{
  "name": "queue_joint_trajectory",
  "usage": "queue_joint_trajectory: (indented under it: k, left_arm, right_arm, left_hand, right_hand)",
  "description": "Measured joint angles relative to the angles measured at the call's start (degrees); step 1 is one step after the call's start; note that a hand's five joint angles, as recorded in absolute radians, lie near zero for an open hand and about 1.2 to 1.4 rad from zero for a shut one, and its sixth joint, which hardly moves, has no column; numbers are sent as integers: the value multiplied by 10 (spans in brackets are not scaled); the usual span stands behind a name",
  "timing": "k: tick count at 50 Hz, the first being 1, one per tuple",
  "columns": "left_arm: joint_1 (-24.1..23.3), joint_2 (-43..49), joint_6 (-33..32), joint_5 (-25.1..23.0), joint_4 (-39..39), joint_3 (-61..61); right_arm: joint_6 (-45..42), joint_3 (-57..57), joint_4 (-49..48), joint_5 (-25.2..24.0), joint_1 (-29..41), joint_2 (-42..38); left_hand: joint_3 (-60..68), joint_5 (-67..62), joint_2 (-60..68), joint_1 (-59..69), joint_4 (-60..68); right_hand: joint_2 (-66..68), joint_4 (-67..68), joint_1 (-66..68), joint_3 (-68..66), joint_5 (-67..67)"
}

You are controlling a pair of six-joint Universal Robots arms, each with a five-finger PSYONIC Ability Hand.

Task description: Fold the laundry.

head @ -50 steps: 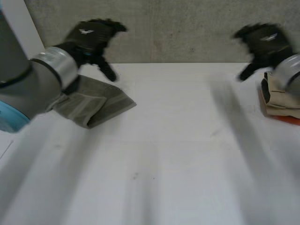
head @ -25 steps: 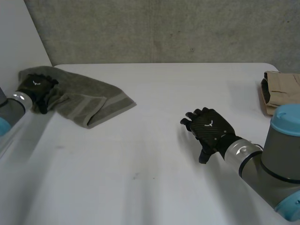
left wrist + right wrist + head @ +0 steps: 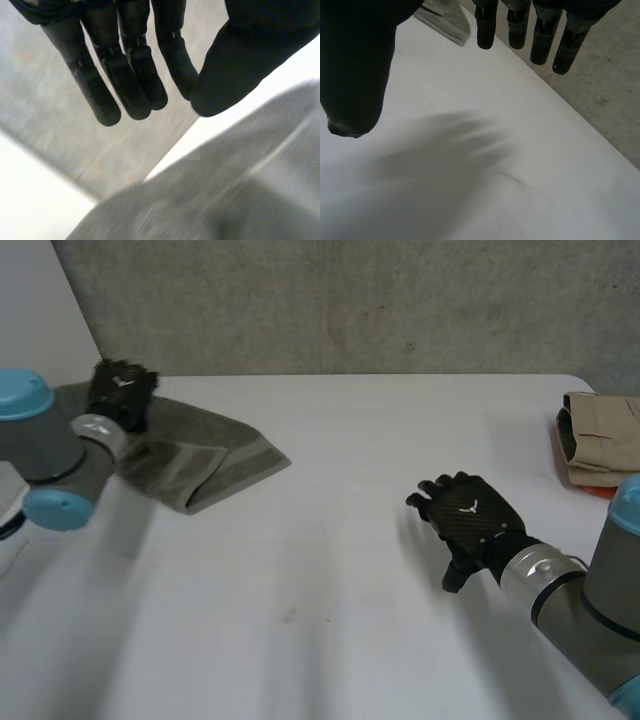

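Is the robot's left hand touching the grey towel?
Apart. In the left wrist view the left hand, nearly closed, hangs clear of the towel, with white table showing between them.

No legible text, labels, numbers (any view).

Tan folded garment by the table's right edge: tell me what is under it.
An orange-red strip shows beneath the near edge of the tan garment, on the white table. The garment covers the rest, so what it is cannot be told.
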State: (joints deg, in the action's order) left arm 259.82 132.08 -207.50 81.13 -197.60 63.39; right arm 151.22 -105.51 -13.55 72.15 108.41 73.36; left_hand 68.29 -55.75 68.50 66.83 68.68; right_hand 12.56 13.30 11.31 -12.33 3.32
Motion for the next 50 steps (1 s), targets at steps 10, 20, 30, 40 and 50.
queue_joint_trajectory:
  k: [10, 20, 30, 40, 50]
  left_arm:
    - [-86, -70, 70, -31, 3, 80]
    - [-5, 38, -79, -79, 160, -23]
    - [32, 60, -131, -120, 222, -31]
    - [29, 77, -122, -119, 210, -29]
    - [30, 99, -123, -116, 155, -38]
  right_arm:
    - [1, -3, 1, -5, -21, 6]
    - [0, -10, 1, -10, -28, 5]
    - [1, -8, 0, -9, -37, 6]
    - [0, -11, 0, -8, -36, 4]
    - [0, -13, 0, -7, -36, 1]
  left_hand:
    - [-478, 467, -484, -504, -488]
    - [-547, 527, -553, -533, -555]
    - [-465, 436, -467, -449, -468]
    - [-436, 406, -436, -423, -438]
    - [-356, 332, -358, -339, -359]
  right_hand:
    - [0, 0, 0, 0, 0]
    - [0, 0, 0, 0, 0]
    - [0, 0, 0, 0, 0]
    - [0, 0, 0, 0, 0]
    - [0, 0, 0, 0, 0]
